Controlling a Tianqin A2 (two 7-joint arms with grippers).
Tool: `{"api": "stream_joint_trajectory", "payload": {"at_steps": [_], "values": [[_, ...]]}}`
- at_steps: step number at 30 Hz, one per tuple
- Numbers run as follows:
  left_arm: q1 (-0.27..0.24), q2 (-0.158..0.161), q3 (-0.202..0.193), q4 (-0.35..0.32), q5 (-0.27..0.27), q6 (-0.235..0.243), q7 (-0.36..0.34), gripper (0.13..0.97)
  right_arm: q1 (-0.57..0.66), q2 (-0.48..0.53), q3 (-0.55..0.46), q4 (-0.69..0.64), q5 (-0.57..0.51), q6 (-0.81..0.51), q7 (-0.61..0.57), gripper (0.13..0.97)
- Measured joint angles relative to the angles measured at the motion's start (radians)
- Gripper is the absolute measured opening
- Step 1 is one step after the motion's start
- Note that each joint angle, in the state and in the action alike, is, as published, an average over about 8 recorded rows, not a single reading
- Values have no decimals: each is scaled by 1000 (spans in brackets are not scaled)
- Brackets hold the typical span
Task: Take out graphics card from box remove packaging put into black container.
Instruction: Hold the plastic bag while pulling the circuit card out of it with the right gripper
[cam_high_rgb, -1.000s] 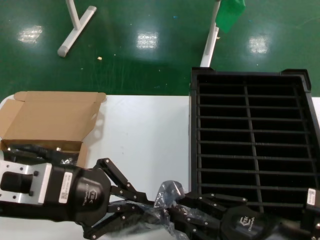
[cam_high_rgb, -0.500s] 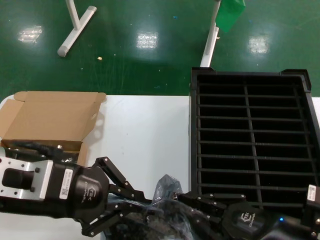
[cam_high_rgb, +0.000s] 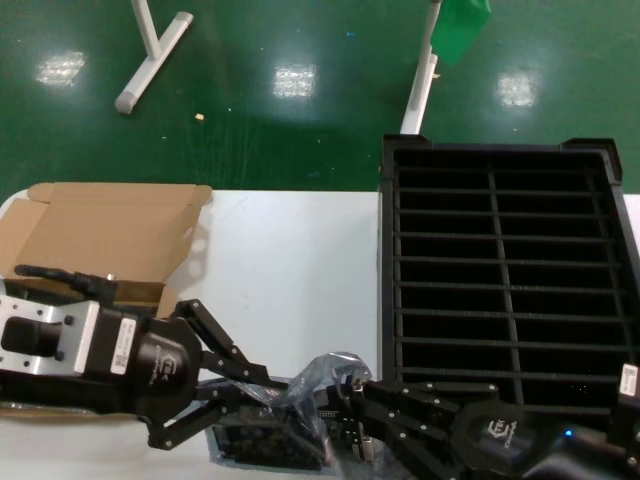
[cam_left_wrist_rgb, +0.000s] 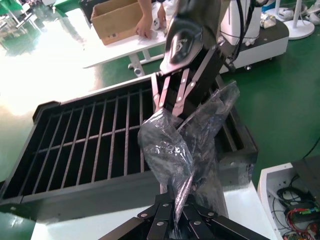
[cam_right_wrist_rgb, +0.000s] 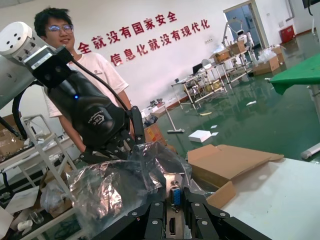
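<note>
Crinkly packaging (cam_high_rgb: 318, 375) is pinched closed by the left gripper (cam_high_rgb: 262, 393) while the right gripper (cam_high_rgb: 352, 412) clamps the graphics card (cam_right_wrist_rgb: 175, 196) bracket, likely to pull it free beside the black container (cam_high_rgb: 500, 290), box (cam_high_rgb: 95, 240) behind.

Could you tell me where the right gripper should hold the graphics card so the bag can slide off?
Probably by the bracket end with the blue port, coming from the right, where the right gripper already is. That end of the graphics card pokes out of the bag, so it looks bare and rigid. The left gripper pinches the bag's loose plastic and could draw it leftward.
</note>
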Motion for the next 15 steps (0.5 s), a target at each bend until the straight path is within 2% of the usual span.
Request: {"api": "stream_joint_trajectory", "payload": {"at_steps": [15], "values": [[-15,18,11,59,29,5,31,142,3,9,8,-9,6,-12,0,197]]}}
